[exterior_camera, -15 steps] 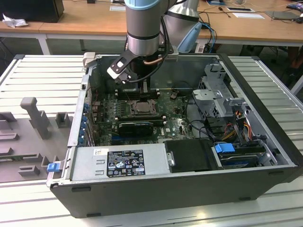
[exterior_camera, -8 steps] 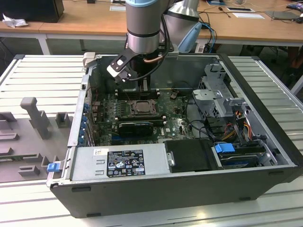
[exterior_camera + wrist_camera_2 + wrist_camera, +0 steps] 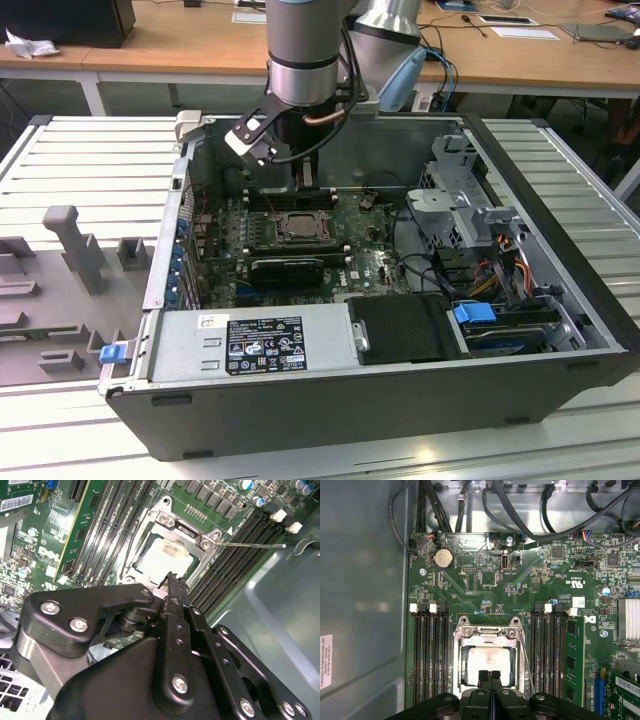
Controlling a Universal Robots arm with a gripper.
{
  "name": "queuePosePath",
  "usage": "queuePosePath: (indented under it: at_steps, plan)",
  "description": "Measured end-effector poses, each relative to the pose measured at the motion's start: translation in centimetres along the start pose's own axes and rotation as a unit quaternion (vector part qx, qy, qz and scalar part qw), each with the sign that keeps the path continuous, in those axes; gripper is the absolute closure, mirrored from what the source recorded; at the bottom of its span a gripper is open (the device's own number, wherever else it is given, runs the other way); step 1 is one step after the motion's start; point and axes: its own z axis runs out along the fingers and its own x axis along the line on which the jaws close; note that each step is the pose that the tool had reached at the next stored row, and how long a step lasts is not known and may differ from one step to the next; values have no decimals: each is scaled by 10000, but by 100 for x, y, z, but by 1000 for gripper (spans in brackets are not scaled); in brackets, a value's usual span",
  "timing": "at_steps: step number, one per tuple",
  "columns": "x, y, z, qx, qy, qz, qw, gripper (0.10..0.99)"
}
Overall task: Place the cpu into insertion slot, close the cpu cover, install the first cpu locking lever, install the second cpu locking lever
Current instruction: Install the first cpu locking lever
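An open computer case (image 3: pixel 400 410) lies on its side in the middle of the exterior view, and its power supply (image 3: pixel 330 345), at the lower centre of that frame, carries a black label (image 3: pixel 265 350) dense with white print and marks, with a small white sticker (image 3: pixel 213 321) just beside it. In the first wrist view a white sticker (image 3: pixel 325 660) with dark lines of text sits on the grey case wall. Another small white one (image 3: pixel 578 601) is stuck on the green motherboard (image 3: pixel 485 580), which also bears white lettering near that sticker. The cpu (image 3: pixel 490 660) (image 3: pixel 162 560) is a flat square chip with a pale silvery-beige top, smudged and dull. It is seated in the insertion slot (image 3: pixel 272 238) between the banks of long black memory slots (image 3: pixel 427 655). The cpu cover (image 3: pixel 490 632) (image 3: pixel 200 537), a silvery-grey metal frame, lies flat around the chip, which shows through its square window. A thin wire locking lever (image 3: pixel 250 544) (image 3: pixel 527 667) stands out sideways from the socket's corner, unlatched. The gripper (image 3: pixel 490 676) (image 3: pixel 172 580) (image 3: pixel 305 185) hangs just above the near edge of the socket. Its two black fingers are pressed together with only a seam between them and nothing seen in their hold.
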Motion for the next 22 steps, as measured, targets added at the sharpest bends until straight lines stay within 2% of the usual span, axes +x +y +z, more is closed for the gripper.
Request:
queuePosePath:
  at_steps: [6,9,12,13,15,18,19,21,22]
  plan:
    - [6,6,-115,0,0,0,10000,980]
    - [7,7,-138,0,1,-1,10000,980]
    - [8,7,-138,23,22,-446,9990,980]
    - [7,7,-137,33,30,-617,9981,980]
    - [7,7,-136,55,51,-1029,9947,980]
    - [7,7,-135,71,66,-1339,9909,980]
    - [7,7,-135,81,74,-1520,9883,980]
    - [7,6,-135,91,81,-1707,9852,980]
    - [7,6,-134,98,88,-1843,9828,980]
